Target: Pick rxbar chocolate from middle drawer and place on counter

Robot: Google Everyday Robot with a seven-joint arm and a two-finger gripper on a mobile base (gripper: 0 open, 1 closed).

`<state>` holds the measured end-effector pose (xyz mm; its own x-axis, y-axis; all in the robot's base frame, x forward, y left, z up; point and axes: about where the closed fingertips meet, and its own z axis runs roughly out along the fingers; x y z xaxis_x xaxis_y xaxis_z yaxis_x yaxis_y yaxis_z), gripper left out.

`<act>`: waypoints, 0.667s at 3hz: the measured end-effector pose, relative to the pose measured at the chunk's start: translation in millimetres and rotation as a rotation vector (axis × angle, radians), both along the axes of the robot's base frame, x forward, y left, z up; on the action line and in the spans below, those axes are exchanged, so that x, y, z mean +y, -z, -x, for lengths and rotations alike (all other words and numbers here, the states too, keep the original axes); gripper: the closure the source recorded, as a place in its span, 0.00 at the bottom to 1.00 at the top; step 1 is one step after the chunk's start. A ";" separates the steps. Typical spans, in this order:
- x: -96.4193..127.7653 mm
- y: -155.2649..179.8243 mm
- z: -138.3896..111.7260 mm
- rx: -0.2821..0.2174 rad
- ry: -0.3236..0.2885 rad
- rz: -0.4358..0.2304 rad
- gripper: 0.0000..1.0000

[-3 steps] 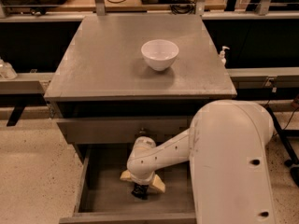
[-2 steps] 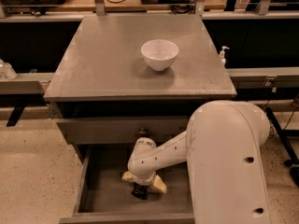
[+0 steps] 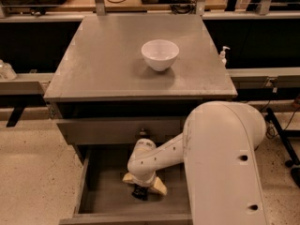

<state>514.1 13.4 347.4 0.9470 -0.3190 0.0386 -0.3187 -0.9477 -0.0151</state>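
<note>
Bar: small dark-wrapped rxbar chocolate [image 3: 139,193], likely the black shape on the floor of the wide grey middle drawer [image 3: 101,191]; long axis unreadable
Gripper: robot's gripper [image 3: 142,187] directly above, bar at its 6 o'clock; released
Counter: flat grey counter [image 3: 103,64] at 12 o'clock, bearing a round white bowl [image 3: 160,54]

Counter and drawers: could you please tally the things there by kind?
White bowl: 1, on the counter
Drawers: 2, upper drawer shut, middle drawer open
Snack bar: 1, low inside the middle drawer
Total: 4
</note>
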 end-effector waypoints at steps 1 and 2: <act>3.4 5.5 1.1 0.016 0.003 0.004 0.00; 1.9 7.3 2.0 0.019 0.014 0.008 0.18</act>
